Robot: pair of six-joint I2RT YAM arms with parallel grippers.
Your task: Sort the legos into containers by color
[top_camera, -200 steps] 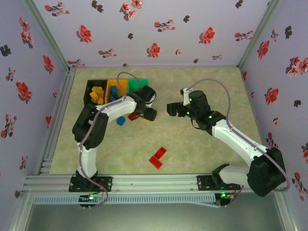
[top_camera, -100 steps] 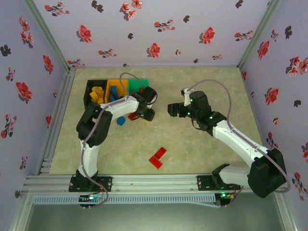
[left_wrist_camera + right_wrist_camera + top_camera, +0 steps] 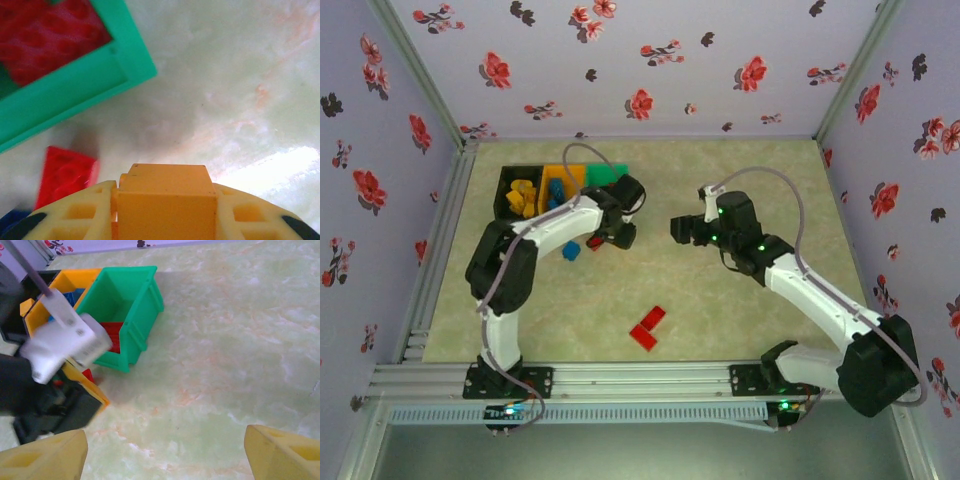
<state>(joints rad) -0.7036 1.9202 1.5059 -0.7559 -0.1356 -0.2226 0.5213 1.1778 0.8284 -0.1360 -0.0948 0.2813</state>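
L arm: base at near-left edge of counter [image 3: 740, 300], elbow folded up over the left side, forearm reaching far-right w/ wrist bent down, so left fingers [image 3: 617, 236] point at the counter just in front of the green bin [image 3: 607, 172]. In the left wrist view they're clamped on a yellow-orange lego [image 3: 167, 202], which touches both sides and is held clear of the counter. One red lego [image 3: 65, 170] lies on the counter below, near the green bin's corner. R arm: base near-right, elbow bulked out at the far right, long forearm slanting up-left to mid-counter, right fingers [image 3: 680, 229] aimed left at the L arm w/ a gap between them. They're spread wide in the right wrist view w/ nothing in them, only bare counter between. Bins sit in a row at far-left: black bin [image 3: 504, 182] w/ yellow legos [image 3: 520, 197], orange-yellow bin [image 3: 567, 172] w/ blue legos [image 3: 555, 192], then the green one w/ red legos [image 3: 112, 332] inside. Loose on the counter: a blue lego [image 3: 570, 250] under the L forearm and a red pair [image 3: 647, 328] near the front, well apart from the bins. White tag [image 3: 65, 347] on the L arm's wrist is too blurred to read.
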